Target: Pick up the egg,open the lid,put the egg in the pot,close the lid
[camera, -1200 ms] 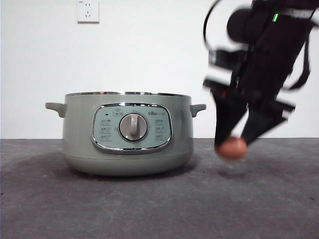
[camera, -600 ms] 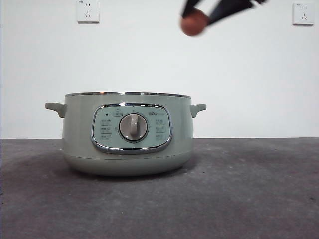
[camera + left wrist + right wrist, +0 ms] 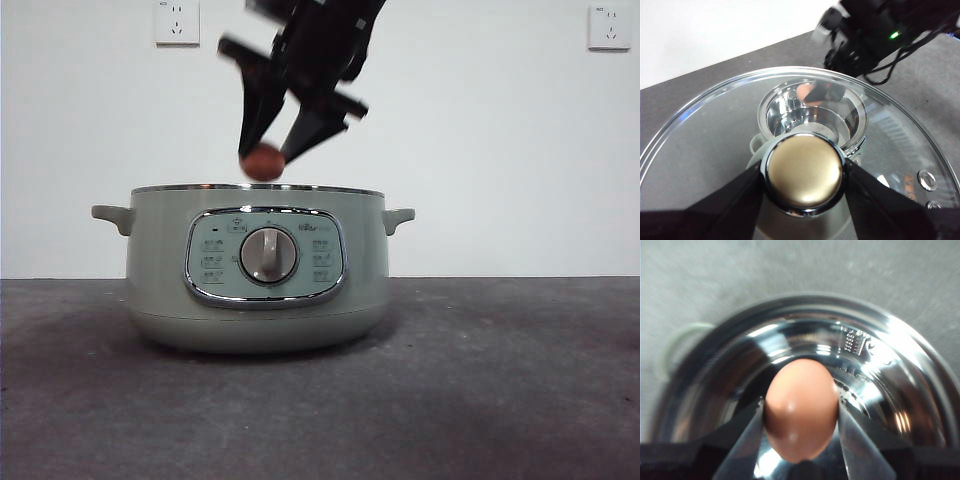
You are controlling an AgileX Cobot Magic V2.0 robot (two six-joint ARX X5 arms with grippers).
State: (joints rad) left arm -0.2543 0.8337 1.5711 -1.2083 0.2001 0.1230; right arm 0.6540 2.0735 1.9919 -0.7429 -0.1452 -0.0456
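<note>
The pale green pot (image 3: 255,268) stands open on the table, with no lid on it in the front view. My right gripper (image 3: 264,160) hangs just above its rim, shut on the reddish-brown egg (image 3: 263,162). In the right wrist view the egg (image 3: 801,409) sits between the two jaws, over the shiny steel bowl of the pot (image 3: 880,390). My left gripper (image 3: 804,172) is shut on the round knob (image 3: 804,171) of the glass lid (image 3: 705,130), held high above the pot (image 3: 790,112). Through the glass I see the egg (image 3: 805,92) and the right arm.
The pot's front panel with its dial (image 3: 267,255) faces the front camera, and small handles (image 3: 112,215) stick out on both sides. Dark table (image 3: 500,380) spreads around it. A white wall with outlets (image 3: 177,22) is behind.
The right gripper has carried the egg up from table height on the right, leftward, and down to just above the pot's rim.
</note>
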